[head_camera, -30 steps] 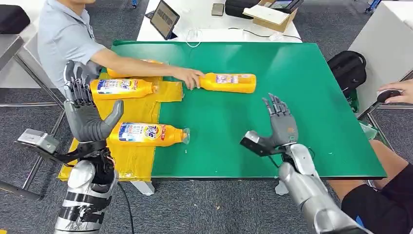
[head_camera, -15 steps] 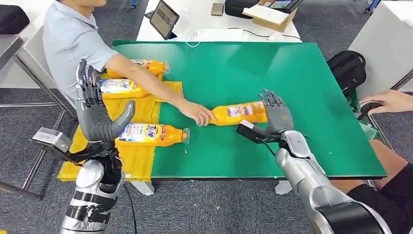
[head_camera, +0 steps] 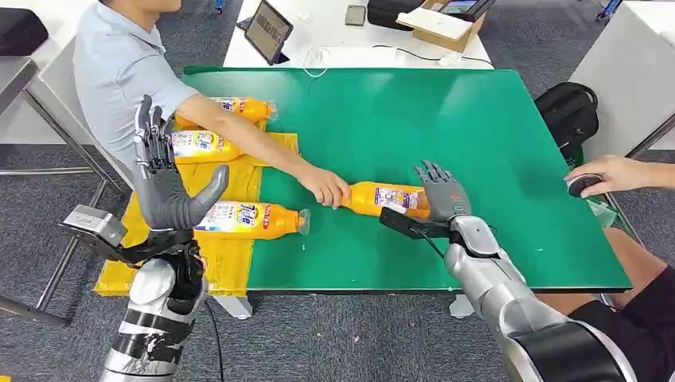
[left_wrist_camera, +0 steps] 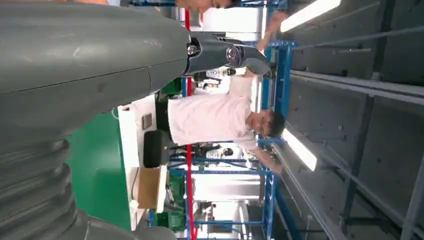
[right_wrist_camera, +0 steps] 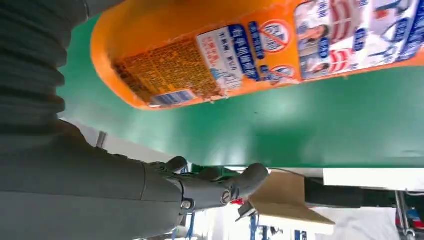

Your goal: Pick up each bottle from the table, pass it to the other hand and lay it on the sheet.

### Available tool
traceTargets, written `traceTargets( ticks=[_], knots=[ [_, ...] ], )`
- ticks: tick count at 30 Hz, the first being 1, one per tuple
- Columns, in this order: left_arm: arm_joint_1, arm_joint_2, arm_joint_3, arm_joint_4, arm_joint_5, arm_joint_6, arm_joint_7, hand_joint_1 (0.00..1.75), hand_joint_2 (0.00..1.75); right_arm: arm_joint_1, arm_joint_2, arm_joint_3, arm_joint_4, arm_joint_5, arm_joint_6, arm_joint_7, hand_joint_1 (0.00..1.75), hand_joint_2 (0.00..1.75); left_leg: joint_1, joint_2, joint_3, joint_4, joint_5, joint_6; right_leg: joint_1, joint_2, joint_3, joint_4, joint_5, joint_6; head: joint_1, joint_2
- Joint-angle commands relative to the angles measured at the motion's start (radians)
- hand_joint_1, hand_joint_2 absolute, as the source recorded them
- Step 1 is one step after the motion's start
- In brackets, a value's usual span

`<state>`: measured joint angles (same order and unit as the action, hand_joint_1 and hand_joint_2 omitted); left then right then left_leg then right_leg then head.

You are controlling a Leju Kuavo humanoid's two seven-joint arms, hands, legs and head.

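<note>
Right now my right hand (head_camera: 442,193) sits spread and holding nothing against the bottle (head_camera: 384,199) lying mid-table, a person's hand (head_camera: 325,187) at its neck. I'd wrap the body squarely before lifting. Left hand (head_camera: 169,185) waits wide, raised.

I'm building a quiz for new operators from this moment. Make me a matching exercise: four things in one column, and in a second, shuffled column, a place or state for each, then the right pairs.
Things:
1. left hand
2. right hand
3. bottle on the green table
4. tablet

Places or states:
A. lies on its side, its neck end under a person's hand
B. propped up on the white table beyond the green one
C. raised, fingers spread, holding nothing, in front of the yellow sheet
D. open, fingers spread at the bottle's base end

Pairs: 1-C, 2-D, 3-A, 4-B
</note>
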<state>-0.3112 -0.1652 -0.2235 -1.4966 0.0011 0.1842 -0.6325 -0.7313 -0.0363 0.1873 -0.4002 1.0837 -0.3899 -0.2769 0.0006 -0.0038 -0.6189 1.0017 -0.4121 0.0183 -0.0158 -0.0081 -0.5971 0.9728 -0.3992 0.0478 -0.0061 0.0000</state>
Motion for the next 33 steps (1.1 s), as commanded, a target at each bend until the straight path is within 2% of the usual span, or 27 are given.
traceTargets(
  ticks=[1,5,7,15,19,23,24,25,26,27,28,33],
  knots=[
    [-0.068,0.011,-0.031,0.120,0.021,-0.020,0.008,0.00,1.75,-0.089,0.034,-0.026,0.108,-0.053,0.037,0.001,0.00,1.75,0.000,0.000,0.001,0.000,0.000,-0.001,0.000,0.000,0.000,0.000,0.000,-0.001,0.000,0.000],
    [-0.064,0.014,-0.033,0.118,0.021,-0.022,0.008,0.00,1.75,-0.095,0.034,-0.022,0.119,-0.048,0.058,0.018,0.00,1.75,0.000,0.000,0.003,0.001,-0.002,-0.001,0.001,0.001,0.003,0.001,-0.002,-0.002,0.000,0.000],
    [-0.053,0.024,-0.030,0.106,0.022,-0.022,0.008,0.00,1.75,-0.101,0.037,0.010,0.134,-0.016,0.143,0.065,0.00,1.75,0.000,0.000,0.002,0.000,-0.001,-0.001,0.000,0.001,0.002,0.000,-0.001,-0.001,0.000,0.000],
    [-0.052,0.026,-0.026,0.122,0.025,-0.031,0.015,0.00,1.75,-0.105,0.039,0.032,0.140,0.010,0.186,0.123,0.00,1.75,0.000,0.001,0.003,0.000,-0.001,-0.001,0.000,0.001,0.002,0.001,-0.001,-0.002,0.000,0.000],
    [-0.050,0.024,-0.028,0.133,0.028,-0.036,0.016,0.00,1.75,-0.105,0.035,0.043,0.137,0.021,0.201,0.131,0.00,1.75,0.000,0.001,0.002,0.000,-0.001,-0.001,0.000,0.001,0.002,0.001,-0.001,-0.002,0.000,0.000],
    [-0.051,0.019,-0.031,0.148,0.031,-0.043,0.016,0.00,1.75,-0.094,0.026,0.039,0.134,0.015,0.188,0.088,0.00,1.75,0.000,0.000,0.004,0.000,-0.002,-0.001,0.000,0.001,0.004,0.001,-0.002,-0.002,0.000,0.000],
    [-0.051,0.018,-0.032,0.152,0.033,-0.046,0.016,0.00,1.75,-0.089,0.023,0.049,0.135,0.026,0.182,0.082,0.38,1.75,0.000,0.000,0.003,0.000,-0.001,-0.001,0.000,0.000,0.003,0.000,-0.001,-0.002,0.000,0.000],
    [-0.051,0.018,-0.033,0.153,0.033,-0.047,0.016,0.00,1.75,-0.085,0.024,0.052,0.138,0.028,0.185,0.079,1.36,1.75,0.000,0.000,0.002,0.000,-0.001,-0.001,0.000,0.000,0.002,0.000,-0.001,-0.001,0.000,0.000],
    [-0.051,0.018,-0.033,0.153,0.033,-0.047,0.016,0.00,1.75,-0.085,0.024,0.052,0.138,0.028,0.185,0.079,1.36,1.75,0.000,0.000,0.004,0.000,-0.002,-0.001,0.000,0.000,0.004,0.000,-0.002,-0.002,0.000,0.000],
    [-0.052,0.018,-0.033,0.153,0.036,-0.050,0.015,0.00,1.75,-0.082,0.024,0.046,0.139,0.019,0.195,0.065,1.69,1.75,0.000,0.000,0.003,0.000,-0.001,-0.001,0.000,0.000,0.003,0.000,-0.001,-0.002,0.000,0.000],
    [-0.055,0.017,-0.031,0.152,0.037,-0.050,0.012,0.00,1.75,-0.077,0.020,0.057,0.138,0.029,0.195,0.047,1.75,1.75,0.000,0.000,0.002,0.000,-0.001,-0.001,0.000,0.000,0.002,0.000,-0.001,-0.001,0.000,0.000],
    [-0.066,0.016,-0.025,0.147,0.039,-0.051,0.010,0.00,1.75,-0.069,0.016,0.079,0.140,0.054,0.179,0.037,1.75,1.75,0.000,-0.001,0.003,0.000,-0.001,-0.001,0.000,-0.001,0.003,0.000,-0.001,-0.002,0.000,0.000]
  ],
)
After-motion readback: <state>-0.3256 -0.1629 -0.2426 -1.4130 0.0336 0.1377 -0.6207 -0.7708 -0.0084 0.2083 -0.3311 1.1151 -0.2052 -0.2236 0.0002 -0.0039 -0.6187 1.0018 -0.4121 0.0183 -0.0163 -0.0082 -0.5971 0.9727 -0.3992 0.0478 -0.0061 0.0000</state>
